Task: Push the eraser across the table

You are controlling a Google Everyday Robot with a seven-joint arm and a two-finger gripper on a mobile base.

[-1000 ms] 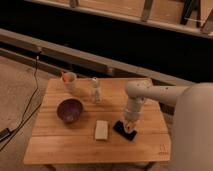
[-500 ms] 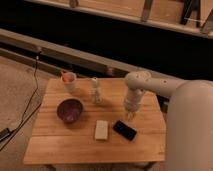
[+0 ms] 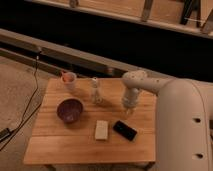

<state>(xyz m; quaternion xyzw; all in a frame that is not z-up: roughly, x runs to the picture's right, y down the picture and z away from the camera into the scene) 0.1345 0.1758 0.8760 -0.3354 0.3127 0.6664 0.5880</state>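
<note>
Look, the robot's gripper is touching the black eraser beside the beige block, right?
Not quite. The camera view shows the gripper shut and hanging above the table, behind the eraser and apart from it, not touching it. The eraser does lie beside the beige block.

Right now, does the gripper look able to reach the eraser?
Probably yes. The gripper hangs shut just beyond the eraser, above the table, with nothing between them; the beige block lies beside the eraser, clear of that path.
</note>
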